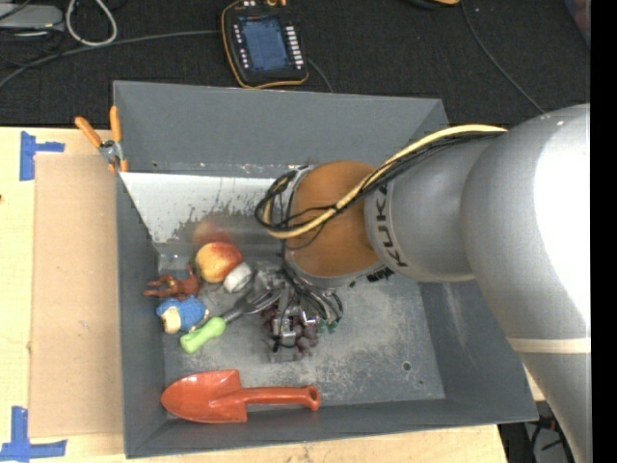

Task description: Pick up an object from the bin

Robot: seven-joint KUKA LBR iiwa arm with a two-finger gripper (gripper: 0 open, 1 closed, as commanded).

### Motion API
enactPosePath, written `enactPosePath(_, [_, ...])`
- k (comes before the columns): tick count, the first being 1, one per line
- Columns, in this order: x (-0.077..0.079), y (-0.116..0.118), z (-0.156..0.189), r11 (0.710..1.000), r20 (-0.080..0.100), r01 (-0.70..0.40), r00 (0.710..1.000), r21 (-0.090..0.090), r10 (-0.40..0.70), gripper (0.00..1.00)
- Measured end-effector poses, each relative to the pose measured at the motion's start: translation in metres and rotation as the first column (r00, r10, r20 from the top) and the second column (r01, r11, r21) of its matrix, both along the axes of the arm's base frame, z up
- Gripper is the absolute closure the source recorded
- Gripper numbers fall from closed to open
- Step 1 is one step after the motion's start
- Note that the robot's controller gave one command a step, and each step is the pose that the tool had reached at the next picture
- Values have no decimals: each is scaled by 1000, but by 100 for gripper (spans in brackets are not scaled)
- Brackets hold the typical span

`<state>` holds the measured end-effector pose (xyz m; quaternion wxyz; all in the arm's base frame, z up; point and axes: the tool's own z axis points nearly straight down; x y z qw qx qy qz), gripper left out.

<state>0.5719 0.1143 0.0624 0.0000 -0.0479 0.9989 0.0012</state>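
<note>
My gripper (pixel 289 324) reaches down in the middle of the bin floor, under the arm's orange cover. Its tip sits on or against a small dark, lumpy thing (pixel 307 338), which it partly hides. Just to its left a dark slim utensil lies slanted. A green handle is at the lower end of that utensil. A small white round thing (pixel 237 278) rests up and to the left, next to a red and yellow apple (pixel 218 258).
A blue and yellow toy (pixel 180 313) and a brown figure (pixel 170 285) lie by the left wall. An orange-red toy shovel (pixel 231 398) lies along the front wall. The arm covers the upper right part of the bin.
</note>
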Motion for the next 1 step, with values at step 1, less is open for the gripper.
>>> enactPosePath(1, [-3,-1,7,1000,7,-23,1000,3,23,0])
